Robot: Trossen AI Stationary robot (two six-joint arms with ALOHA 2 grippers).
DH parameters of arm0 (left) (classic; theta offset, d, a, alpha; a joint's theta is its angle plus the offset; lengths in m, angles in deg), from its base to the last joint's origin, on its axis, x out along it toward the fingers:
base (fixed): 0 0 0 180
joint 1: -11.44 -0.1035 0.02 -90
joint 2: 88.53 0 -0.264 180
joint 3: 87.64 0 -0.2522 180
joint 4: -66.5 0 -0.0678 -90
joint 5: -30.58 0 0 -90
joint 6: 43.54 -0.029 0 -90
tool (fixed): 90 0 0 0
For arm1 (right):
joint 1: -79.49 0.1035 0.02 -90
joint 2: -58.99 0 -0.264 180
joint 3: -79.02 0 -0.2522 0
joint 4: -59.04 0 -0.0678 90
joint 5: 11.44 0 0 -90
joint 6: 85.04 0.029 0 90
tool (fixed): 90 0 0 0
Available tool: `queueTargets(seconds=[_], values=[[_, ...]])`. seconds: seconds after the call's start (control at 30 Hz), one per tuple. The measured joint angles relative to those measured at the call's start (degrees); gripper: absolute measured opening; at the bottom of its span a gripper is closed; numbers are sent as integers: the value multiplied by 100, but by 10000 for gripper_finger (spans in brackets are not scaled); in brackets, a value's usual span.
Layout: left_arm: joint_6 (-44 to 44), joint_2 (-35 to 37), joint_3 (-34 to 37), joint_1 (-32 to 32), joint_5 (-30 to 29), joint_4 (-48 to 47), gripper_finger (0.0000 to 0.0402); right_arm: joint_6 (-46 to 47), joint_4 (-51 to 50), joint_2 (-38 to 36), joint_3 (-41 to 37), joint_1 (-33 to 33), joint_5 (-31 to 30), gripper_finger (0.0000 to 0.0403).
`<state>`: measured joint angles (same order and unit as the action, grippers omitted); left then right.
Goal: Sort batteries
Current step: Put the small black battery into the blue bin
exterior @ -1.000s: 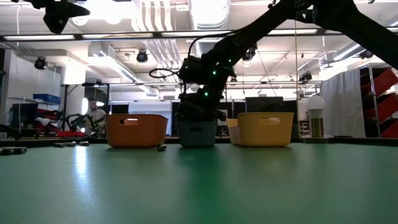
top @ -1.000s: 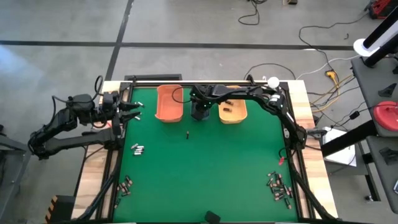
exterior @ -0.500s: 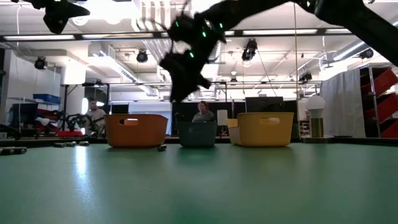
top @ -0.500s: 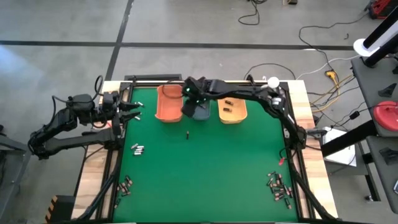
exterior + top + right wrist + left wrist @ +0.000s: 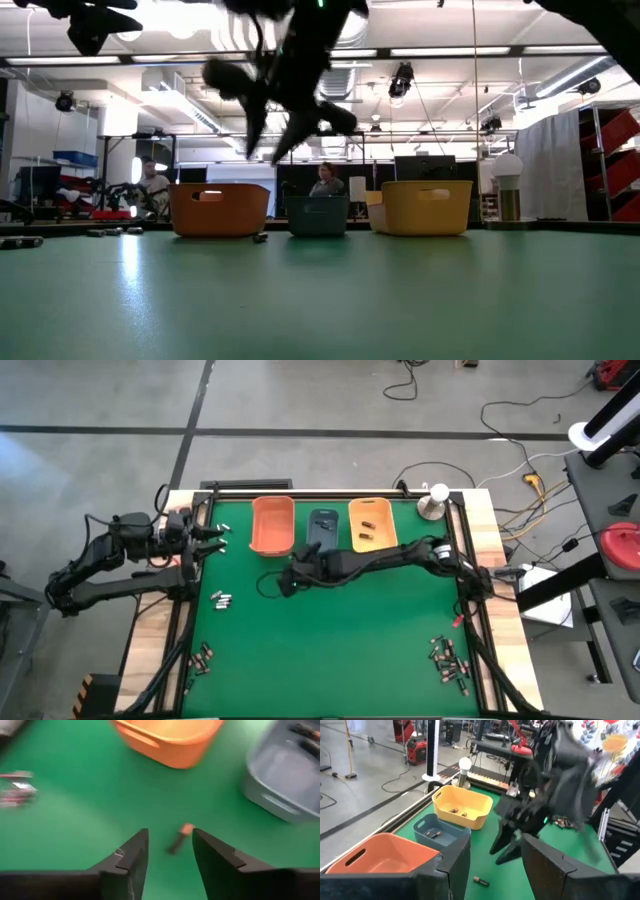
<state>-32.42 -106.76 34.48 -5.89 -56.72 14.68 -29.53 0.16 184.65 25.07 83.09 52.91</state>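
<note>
Just ahead of the open right gripper point(image 5: 170, 851) lies 1 battery point(image 5: 179, 839).

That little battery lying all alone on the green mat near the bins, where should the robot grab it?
Around its middle, coming straight down from above. The lone battery lies flat on the mat with open space all round, so the fingers can close across its thin sides, not its ends. The right hand hangs open just over it. The left hand waits at the table's left edge.
</note>
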Motion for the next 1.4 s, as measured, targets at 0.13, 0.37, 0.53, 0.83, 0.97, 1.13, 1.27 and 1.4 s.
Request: queueTargets(seconds=[0.13,0.37,0.53,0.83,0.97,1.13,1.27,1.4], values=[[-22,6,-70,0,488,155,155,5,472,9,-656,176,-719,161],[-230,123,-120,1,554,102,155,-243,2318,9,-1751,264,-715,153],[-318,217,-116,-1,551,-107,155,-509,3101,9,-2204,290,-1058,152],[-343,293,20,0,545,-143,155,-713,3424,9,-2483,277,-1053,164],[-336,293,103,-2,545,-144,155,-823,3553,67,-2536,269,-1048,157],[-308,297,142,-1,545,-143,155,-1164,4176,279,-2492,273,-1038,149],[-246,299,142,-2,545,-142,155,-1172,4136,400,-2448,275,-1074,148],[-195,302,142,-1,578,-142,155,-1194,4097,393,-2446,242,-1050,141]])
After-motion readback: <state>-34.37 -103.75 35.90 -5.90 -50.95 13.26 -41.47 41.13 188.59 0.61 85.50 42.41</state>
